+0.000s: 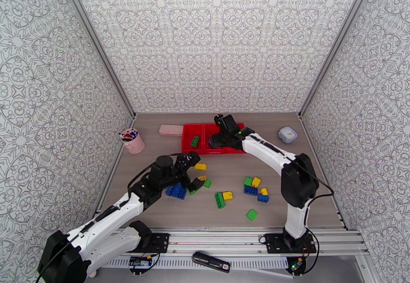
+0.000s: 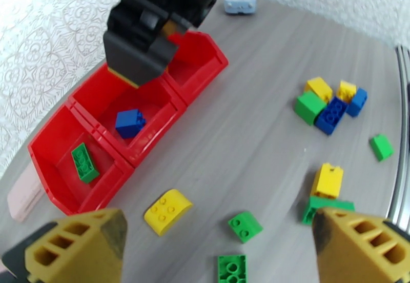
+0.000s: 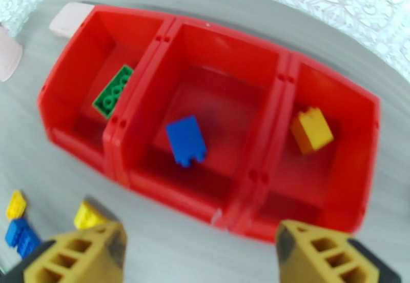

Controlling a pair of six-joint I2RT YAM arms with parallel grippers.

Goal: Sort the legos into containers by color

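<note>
Red bins point(image 3: 169, 189) hold 1 green brick point(image 3: 113, 92), 1 blue brick point(image 3: 185, 140), 1 yellow brick point(image 3: 311, 130), each in its own compartment; about 12 loose legos point(image 1: 250, 190) remain on desk point(image 1: 230, 168); right gripper point(image 3: 200, 238) over bins, left gripper point(image 2: 219, 227) over strays, both agape, empty.

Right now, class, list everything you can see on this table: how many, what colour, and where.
containers: three, red, joined in a row, far side of the table
green lego: one, left container
blue lego: one, middle container
yellow lego: one, right container
loose legos: about twelve, green, blue, yellow, scattered on near table
cup: one, pink, left of containers
pink slab: one, beside left container
white box: one, far right
left gripper: open, yellow fingers, over loose legos
right gripper: open, over containers
</note>
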